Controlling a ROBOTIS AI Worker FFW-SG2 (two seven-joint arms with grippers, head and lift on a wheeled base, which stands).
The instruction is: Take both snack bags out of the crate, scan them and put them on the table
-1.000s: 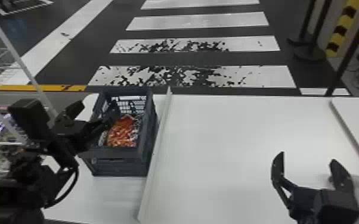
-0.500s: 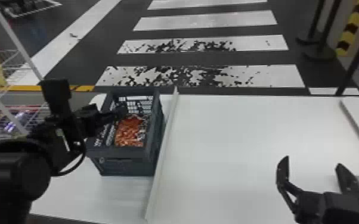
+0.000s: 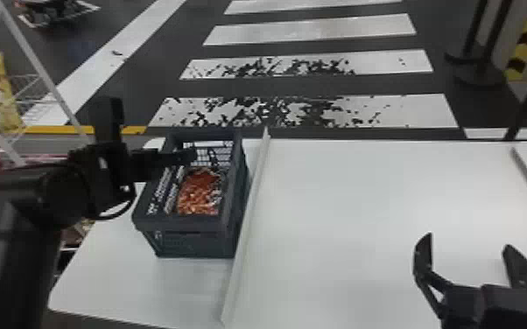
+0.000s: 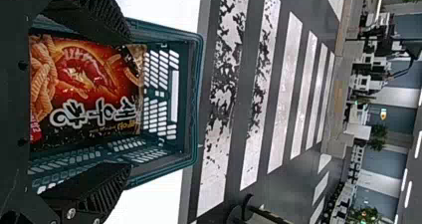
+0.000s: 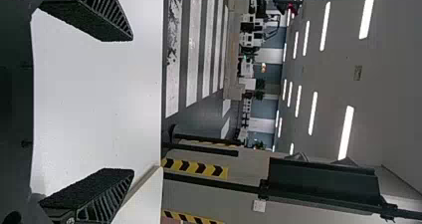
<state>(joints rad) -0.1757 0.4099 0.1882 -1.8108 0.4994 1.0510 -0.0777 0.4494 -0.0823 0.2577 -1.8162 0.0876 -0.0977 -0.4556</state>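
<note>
Step in hand: likely bag extraction. My left gripper (image 4: pixel 130 103) is spread wide, empty, at the crate (image 3: pixel 188 224); a snack bag (image 4: pixel 92 87) lies inside. Next, advance, straddle the bag, then close.

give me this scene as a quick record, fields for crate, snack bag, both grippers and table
crate: dark, on the table's left part, beside the raised strip
snack bag: orange, red and black, inside the crate
left gripper: at the crate, fingers apart
right gripper: over the table, fingers apart
table: white
</note>
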